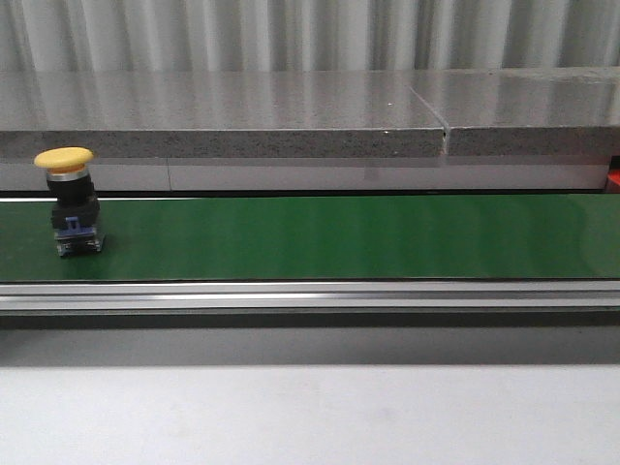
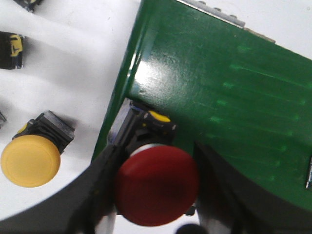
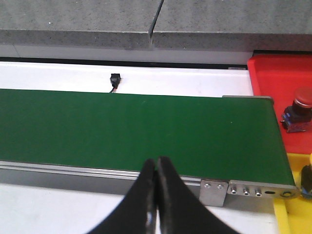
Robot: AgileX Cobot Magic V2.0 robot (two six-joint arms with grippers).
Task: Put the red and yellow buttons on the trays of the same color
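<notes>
The red button [image 2: 157, 185] sits clamped in the left hand [image 2: 153, 204], held over the edge of the green belt [image 2: 219, 97], likely for release onto it. Beside this hand, a yellow button [image 2: 30, 160] waits on the white worktop [image 2: 73, 73]. The right hand [image 3: 156, 195] hangs pinched shut and empty before the belt; beyond it to the side, a red tray [image 3: 278, 78] holds one red button.
</notes>
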